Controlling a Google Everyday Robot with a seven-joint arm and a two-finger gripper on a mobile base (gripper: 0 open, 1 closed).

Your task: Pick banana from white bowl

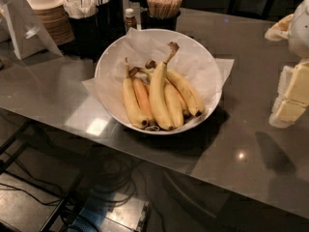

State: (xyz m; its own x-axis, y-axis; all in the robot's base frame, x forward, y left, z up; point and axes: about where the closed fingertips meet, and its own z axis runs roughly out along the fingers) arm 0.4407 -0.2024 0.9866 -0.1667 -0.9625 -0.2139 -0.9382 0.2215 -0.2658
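Observation:
The white bowl (110,62) stands on the grey table, lined with crumpled white paper. Several bananas lie in it side by side. The banana (158,93) is the longest and thickest one, in the middle, with its curved dark-brown stem (170,50) pointing up and back. A slim orange-tinted banana (142,96) lies just to its left, and shorter yellow ones lie on both sides. My gripper (291,98) shows as cream and white parts at the right edge of the view, well apart from the bowl and above the table.
Stacked paper bowls (46,8) stand at the back left. Beside them are a black holder with packets (87,13), a small bottle (129,19) and a cup of wooden stirrers (163,5), all just behind the bowl. The table's front edge runs diagonally, with cables on the floor below.

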